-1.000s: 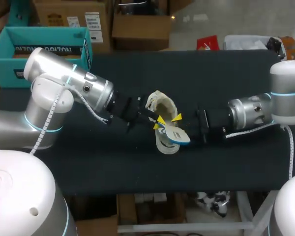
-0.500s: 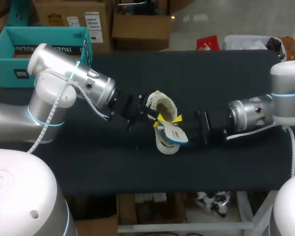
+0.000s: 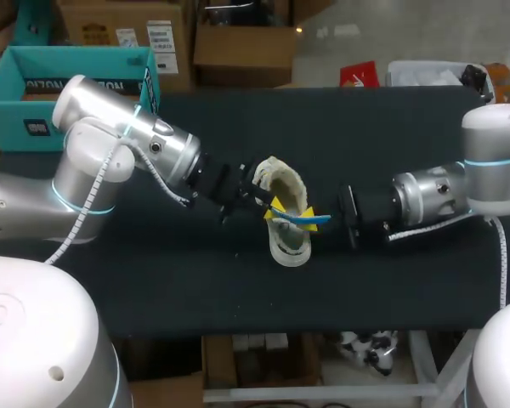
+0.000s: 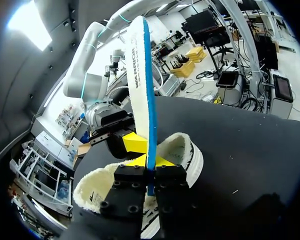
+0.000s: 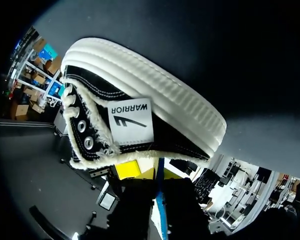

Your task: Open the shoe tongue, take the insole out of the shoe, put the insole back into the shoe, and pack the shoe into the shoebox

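L pincer (image 3: 274, 208) pinches insole, R pincer (image 3: 311, 213) closing on it — edge-up, long axis arm-to-arm.

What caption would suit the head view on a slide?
Left end effector grips and right end effector closes on a blue-edged insole over the pale shoe on the black table.

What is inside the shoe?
The shoe shows pale fleecy lining at its opening. The insole is held edge-on over it. The left gripper and insole cover only part of the shoe's opening.
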Motion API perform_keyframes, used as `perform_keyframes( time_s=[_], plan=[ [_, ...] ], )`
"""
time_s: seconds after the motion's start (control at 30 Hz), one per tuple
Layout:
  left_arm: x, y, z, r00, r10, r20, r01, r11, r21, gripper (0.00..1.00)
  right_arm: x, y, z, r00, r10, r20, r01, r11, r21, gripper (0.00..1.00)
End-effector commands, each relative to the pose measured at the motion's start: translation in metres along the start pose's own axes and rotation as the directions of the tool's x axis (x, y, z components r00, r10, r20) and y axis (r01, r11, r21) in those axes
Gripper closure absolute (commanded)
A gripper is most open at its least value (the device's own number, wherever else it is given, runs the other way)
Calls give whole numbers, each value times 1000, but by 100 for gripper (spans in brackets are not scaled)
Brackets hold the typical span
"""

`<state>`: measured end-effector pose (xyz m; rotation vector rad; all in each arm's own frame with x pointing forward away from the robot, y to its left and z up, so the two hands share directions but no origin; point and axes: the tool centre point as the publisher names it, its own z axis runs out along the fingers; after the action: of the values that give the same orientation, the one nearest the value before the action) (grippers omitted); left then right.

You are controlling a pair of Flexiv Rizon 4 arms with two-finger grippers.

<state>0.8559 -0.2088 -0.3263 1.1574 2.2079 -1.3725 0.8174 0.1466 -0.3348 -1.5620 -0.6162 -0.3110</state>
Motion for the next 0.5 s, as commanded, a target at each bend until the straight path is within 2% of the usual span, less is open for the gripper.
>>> perform_keyframes(
  time_s=[0.03,0.5],
  plan=[
    [-5,7,3,1000,1,-4,-1,1000,9,100,3,6,5,1000,-5,17,5,1000,-7,100],
    [-9,24,6,1000,-20,-20,20,1000,1,100,9,17,9,998,-26,54,32,994,-108,100]
  ],
)
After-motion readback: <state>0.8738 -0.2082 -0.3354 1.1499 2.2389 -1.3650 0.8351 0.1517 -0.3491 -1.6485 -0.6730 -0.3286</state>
